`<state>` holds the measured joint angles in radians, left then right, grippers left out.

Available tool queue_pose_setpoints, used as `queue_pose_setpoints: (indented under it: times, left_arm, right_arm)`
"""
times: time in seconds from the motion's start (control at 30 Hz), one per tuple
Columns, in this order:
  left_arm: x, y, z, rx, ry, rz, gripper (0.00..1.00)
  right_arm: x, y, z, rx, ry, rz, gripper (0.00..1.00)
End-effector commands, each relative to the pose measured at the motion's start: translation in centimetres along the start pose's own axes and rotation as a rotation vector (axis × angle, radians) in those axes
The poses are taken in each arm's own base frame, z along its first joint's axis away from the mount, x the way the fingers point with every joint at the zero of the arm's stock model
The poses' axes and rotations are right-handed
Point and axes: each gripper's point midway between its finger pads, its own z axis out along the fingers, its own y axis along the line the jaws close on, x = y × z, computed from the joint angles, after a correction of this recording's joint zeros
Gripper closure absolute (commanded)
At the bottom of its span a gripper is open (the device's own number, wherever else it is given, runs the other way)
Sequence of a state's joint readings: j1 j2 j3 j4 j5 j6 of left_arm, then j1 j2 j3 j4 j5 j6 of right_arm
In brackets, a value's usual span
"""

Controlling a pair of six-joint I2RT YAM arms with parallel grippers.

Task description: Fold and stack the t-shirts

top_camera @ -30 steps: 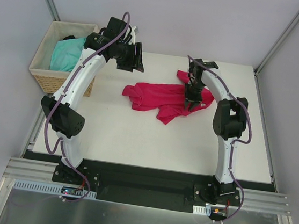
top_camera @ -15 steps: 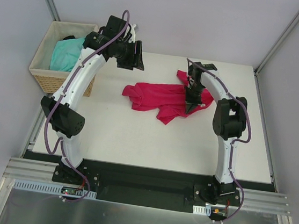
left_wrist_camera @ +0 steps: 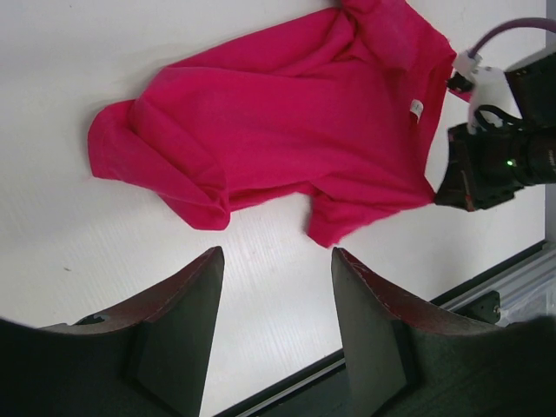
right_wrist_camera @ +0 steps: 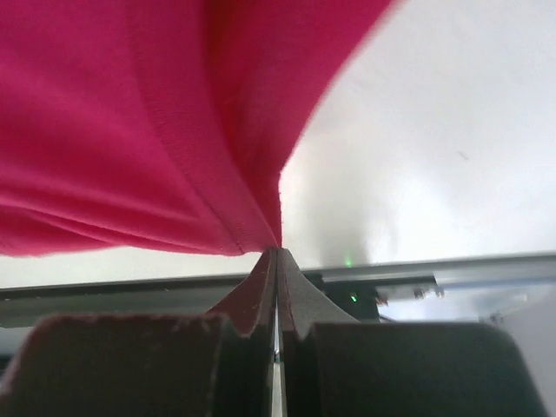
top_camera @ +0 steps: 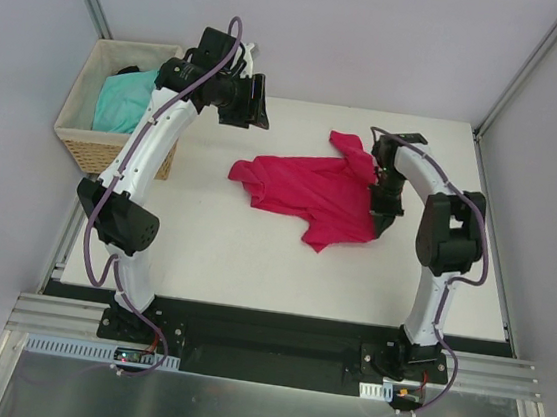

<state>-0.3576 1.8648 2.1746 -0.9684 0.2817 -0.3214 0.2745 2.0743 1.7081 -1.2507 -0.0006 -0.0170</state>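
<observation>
While clamped on the right edge of the soft crimson-pink short-sleeved fabric t-shirt (top_camera: 306, 187), poised at the right side of the flat white table (top_camera: 253, 256): right gripper (top_camera: 376, 220), tips pressed together on a seam fold, no gap between them. Close up from the right wrist, same pinch (right_wrist_camera: 276, 254), cloth (right_wrist_camera: 130, 113) drawn to a point at the closed tips and fanning up and to the left from there.

Lying opened out but rumpled across the middle of the table, one sleeve bunched at the left end, one flap pointing toward the near edge, a lobe of fabric at the far right. In the left wrist view, small white neck label (left_wrist_camera: 415, 107) showing on the shirt (left_wrist_camera: 287, 122) close to the right gripper (left_wrist_camera: 437, 189).

Raised over the far left part of the table, just beside the basket: left gripper (top_camera: 260, 106), spread apart, holding nothing, apart from the crimson cloth. From its own camera, two dark fingers (left_wrist_camera: 182, 330) framing bare tabletop below the shirt's near flap.

Heaped inside the rectangular woven wicker basket (top_camera: 75, 140) at the far left corner: soft turquoise fabric t-shirt (top_camera: 120, 100), partly hidden behind the left arm (top_camera: 150, 144).
</observation>
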Motion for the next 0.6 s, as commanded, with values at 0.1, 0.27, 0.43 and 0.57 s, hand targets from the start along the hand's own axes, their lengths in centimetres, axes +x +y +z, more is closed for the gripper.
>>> queue_pose_setpoints:
  times: [0.1,0.27,0.43,0.57]
  left_arm:
    - [-1.4,0.1,-0.8,0.011,-0.043,0.032,0.48]
    - [-1.6,0.0,-0.9,0.02,-0.044,0.031,0.47]
    - [-1.1,-0.2,-0.8,0.034,-0.026,0.024,0.36]
    - [0.2,0.6,-0.1,0.005,0.024,-0.004,0.36]
  right_arm:
    - [4.3,-7.7,-2.2,0.16,0.06,0.137,0.99]
    - [3.8,-9.3,-1.3,0.183,0.076,0.166,0.99]
    - [3.1,-10.0,0.1,0.231,0.124,0.149,0.93]
    - [2.3,-11.2,-2.5,0.312,0.018,0.19,0.57]
